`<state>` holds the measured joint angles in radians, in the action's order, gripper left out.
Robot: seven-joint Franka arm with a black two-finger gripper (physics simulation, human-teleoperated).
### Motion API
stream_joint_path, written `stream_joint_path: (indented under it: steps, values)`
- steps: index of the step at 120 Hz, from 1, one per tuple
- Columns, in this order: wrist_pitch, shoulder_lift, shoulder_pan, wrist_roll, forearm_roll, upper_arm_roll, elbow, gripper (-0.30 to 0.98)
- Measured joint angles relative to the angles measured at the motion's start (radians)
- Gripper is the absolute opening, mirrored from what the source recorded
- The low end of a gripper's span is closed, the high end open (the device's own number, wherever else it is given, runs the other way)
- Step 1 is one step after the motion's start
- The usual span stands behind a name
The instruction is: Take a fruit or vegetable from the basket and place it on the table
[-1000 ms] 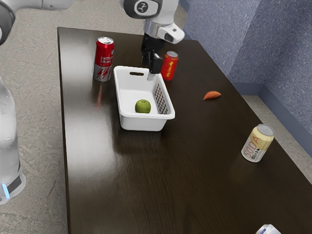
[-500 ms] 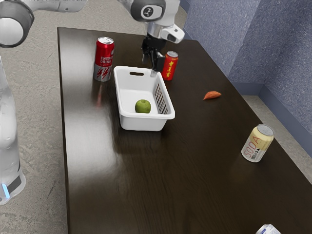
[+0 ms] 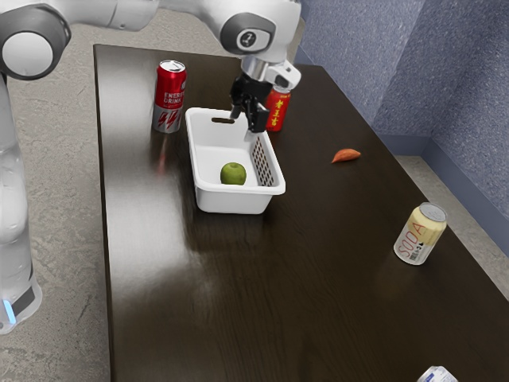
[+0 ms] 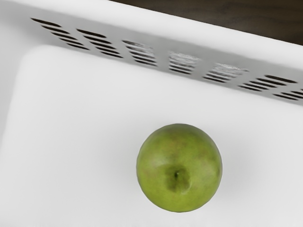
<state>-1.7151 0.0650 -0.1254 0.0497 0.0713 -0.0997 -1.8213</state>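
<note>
Green apple [image 4: 179, 168] is seen resting on the floor of the white basket [image 3: 231, 200]; grasp not yet made. Gripper [image 3: 246, 122] is held above the basket, toward its end with the handle slot; fingers are spread, with nothing gripped. Step in hand is judged to be the approach. The hand is best centred over the apple before a straight descent, so that the fruit is straddled evenly and is not rolled by one fingertip. The slotted wall [image 4: 161, 56] of the basket is to be cleared. Closure is best made at the apple's widest part, followed by a vertical lift above the basket's rim, then placement on the table [image 3: 238, 294] beside the basket. By the wrist view, the stem hollow is found facing the camera, and bare floor is seen between apple and slotted wall. By the exterior view, surroundings are added: energy drink can [image 3: 169, 97] and red can [image 3: 278, 109] near the basket, soda can [image 3: 420, 233] well apart from it.
</note>
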Motion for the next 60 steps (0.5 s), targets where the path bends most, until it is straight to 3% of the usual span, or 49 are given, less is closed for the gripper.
stream_joint_path:
  steps: [60]
  values:
    - [-0.141, -0.023, 0.003, -0.010, -0.023, 0.002, -0.146, 0.69]
